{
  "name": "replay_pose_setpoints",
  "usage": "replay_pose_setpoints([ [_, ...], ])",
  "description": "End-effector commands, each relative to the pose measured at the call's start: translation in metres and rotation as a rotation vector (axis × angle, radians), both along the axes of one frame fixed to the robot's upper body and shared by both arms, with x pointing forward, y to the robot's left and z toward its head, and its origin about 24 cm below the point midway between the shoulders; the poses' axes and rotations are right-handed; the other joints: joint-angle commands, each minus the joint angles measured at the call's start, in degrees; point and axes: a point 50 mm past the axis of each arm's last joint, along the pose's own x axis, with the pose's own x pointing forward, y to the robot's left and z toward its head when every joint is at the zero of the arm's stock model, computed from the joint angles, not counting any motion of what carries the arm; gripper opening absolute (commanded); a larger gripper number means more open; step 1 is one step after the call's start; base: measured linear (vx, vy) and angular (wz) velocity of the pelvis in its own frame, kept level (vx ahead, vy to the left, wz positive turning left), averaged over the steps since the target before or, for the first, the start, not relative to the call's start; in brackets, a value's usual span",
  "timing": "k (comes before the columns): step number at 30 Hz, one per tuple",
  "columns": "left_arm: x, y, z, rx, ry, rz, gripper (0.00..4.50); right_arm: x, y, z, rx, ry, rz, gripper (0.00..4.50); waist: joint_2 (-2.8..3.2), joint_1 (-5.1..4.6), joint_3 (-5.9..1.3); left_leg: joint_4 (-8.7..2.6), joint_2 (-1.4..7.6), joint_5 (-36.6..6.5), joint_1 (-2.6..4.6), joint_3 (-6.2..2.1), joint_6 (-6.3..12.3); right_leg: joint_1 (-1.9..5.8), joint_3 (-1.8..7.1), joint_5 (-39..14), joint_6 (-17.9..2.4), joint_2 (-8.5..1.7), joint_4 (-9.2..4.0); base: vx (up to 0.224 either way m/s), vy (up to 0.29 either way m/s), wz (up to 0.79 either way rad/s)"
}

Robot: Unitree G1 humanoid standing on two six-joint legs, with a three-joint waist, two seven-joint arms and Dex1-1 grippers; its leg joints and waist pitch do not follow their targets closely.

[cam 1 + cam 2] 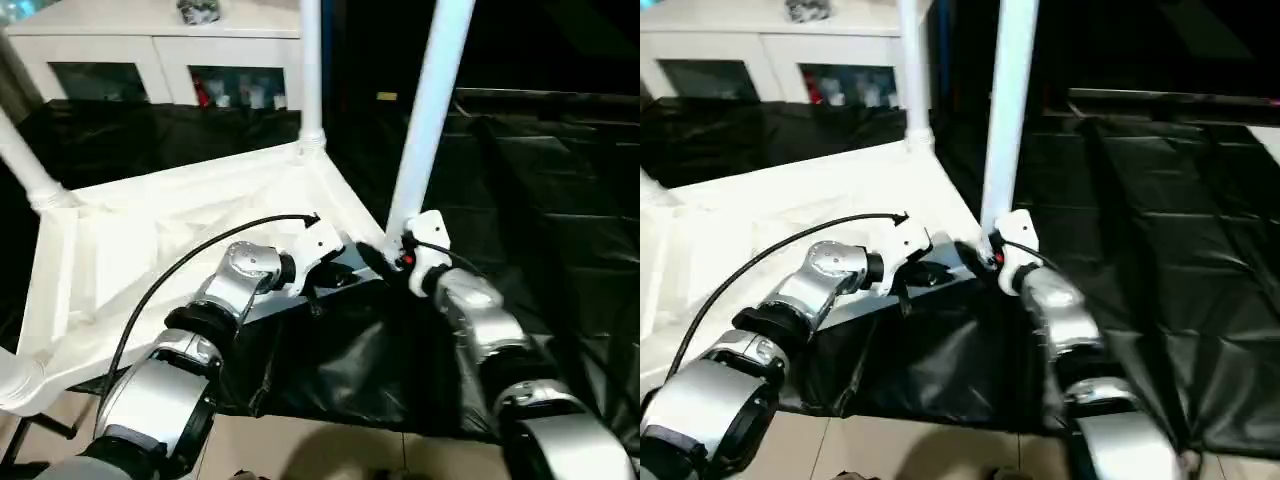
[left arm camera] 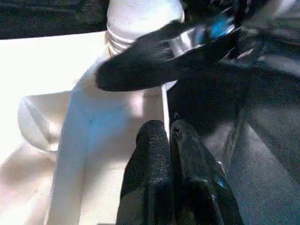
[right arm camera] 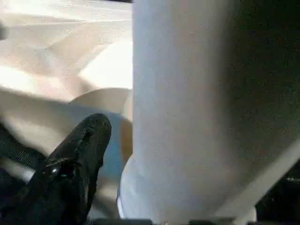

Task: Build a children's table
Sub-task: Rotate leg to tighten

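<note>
The white tabletop (image 1: 150, 230) of the children's table lies upside down with its ribbed underside up. Legs stand in its far corner (image 1: 310, 70), left corner (image 1: 22, 160) and near-left corner (image 1: 15, 385). A fourth leg (image 1: 430, 110) rises, leaning slightly, from the near-right corner socket. My right gripper (image 1: 392, 250) is at this leg's base, open, with one black finger (image 3: 79, 154) standing a little apart from the tube (image 3: 187, 93). My left gripper (image 2: 166, 129) is shut on the tabletop's rim, just beside the same corner, pointing at the socket.
A white cabinet (image 1: 150, 60) with glass doors stands behind the tabletop. Black sheeting (image 1: 560, 200) covers the floor to the right and under the table's near edge. A black cable (image 1: 190, 265) arcs over my left forearm.
</note>
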Motion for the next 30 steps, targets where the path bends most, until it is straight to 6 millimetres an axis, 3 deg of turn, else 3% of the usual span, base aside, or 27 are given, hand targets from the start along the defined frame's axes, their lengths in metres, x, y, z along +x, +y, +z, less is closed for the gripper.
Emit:
replay_pose_setpoints([
  [1, -0.004, -0.006, 0.005, -0.003, -0.023, -0.117, 0.00, -0.005, 0.006, -0.001, -0.019, 0.013, 0.118, 3.97, -0.66, 0.51, -4.25, -3.77, 1.31, -16.7, 0.91, -0.41, 5.21, 2.96, 1.56, -14.1, -14.2, -2.42, -3.72, 0.000, 0.000, 0.00],
  [2, -0.005, 0.000, 0.006, 0.006, -0.016, -0.150, 0.00, -0.012, 0.001, 0.002, -0.011, 0.012, 0.225, 3.97, -0.63, 0.65, -4.30, -3.68, 1.32, -15.8, 0.86, -0.34, 5.71, 3.09, 1.55, -12.6, -14.8, -2.40, -3.51, 0.000, 0.000, 0.00],
  [6, -0.007, 0.008, 0.008, 0.006, 0.006, -0.199, 0.00, -0.021, -0.005, 0.005, 0.004, 0.030, 0.366, 3.97, -0.73, 1.85, -4.44, -3.53, 1.54, -13.3, 0.87, -0.26, 7.02, 3.23, 1.61, -10.4, -15.5, -2.54, -3.15, 0.000, 0.000, 0.00],
  [9, -0.010, 0.017, 0.007, 0.028, 0.035, -0.250, 0.00, -0.024, -0.009, 0.008, 0.019, 0.055, 0.441, 3.97, -0.68, 2.10, -4.22, -3.74, 1.62, -14.8, 1.04, -0.35, 6.33, 3.16, 1.58, -12.9, -15.3, -2.49, -3.33, 0.000, 0.000, 0.00],
  [11, -0.011, 0.021, 0.007, 0.043, 0.046, -0.274, 0.00, -0.026, -0.011, 0.009, 0.011, 0.074, 0.490, 3.62, -0.71, 2.14, -4.06, -3.97, 1.71, -16.5, 1.19, -0.40, 5.13, 2.99, 1.63, -15.6, -14.8, -2.54, -3.57, 0.000, 0.000, 0.00],
  [14, -0.012, 0.027, 0.007, 0.068, 0.059, -0.307, 0.00, -0.029, -0.013, 0.008, -0.022, 0.111, 0.553, 3.57, -0.66, 2.32, -3.96, -4.08, 1.74, -17.8, 1.38, -0.40, 4.07, 2.82, 1.74, -17.6, -14.3, -2.57, -3.77, 0.000, 0.000, 0.00],
  [15, -0.013, 0.028, 0.007, 0.070, 0.061, -0.312, 0.00, -0.030, -0.013, 0.008, -0.029, 0.116, 0.561, 3.28, -0.66, 2.36, -3.96, -4.11, 1.75, -18.0, 1.42, -0.43, 3.93, 2.79, 1.72, -17.9, -14.2, -2.58, -3.80, 0.000, 0.000, 0.00],
  [21, -0.014, 0.033, 0.009, 0.078, 0.074, -0.344, 0.00, -0.032, -0.012, 0.007, -0.041, 0.134, 0.600, 2.84, -0.78, 2.50, -4.04, -4.12, 1.68, -17.1, 1.27, -0.46, 3.66, 2.90, 1.77, -17.4, -13.9, -2.63, -3.68, 0.000, 0.000, 0.00],
  [25, -0.014, 0.034, 0.010, 0.078, 0.073, -0.341, 0.00, -0.033, -0.008, 0.008, -0.013, 0.132, 0.604, 2.75, -0.76, 2.58, -4.17, -4.00, 1.68, -15.7, 1.21, -0.43, 4.07, 2.99, 1.75, -15.4, -14.4, -2.61, -3.41, 0.000, 0.000, 0.00],
  [30, -0.010, 0.030, 0.009, 0.063, 0.052, -0.276, 0.00, -0.031, -0.005, 0.001, 0.016, 0.140, 0.500, 2.73, -0.82, 2.57, -4.05, -4.07, 1.71, -16.3, 1.25, -0.43, 3.62, 2.85, 1.73, -17.1, -13.9, -2.64, -3.55, 0.000, 0.000, 0.00],
])
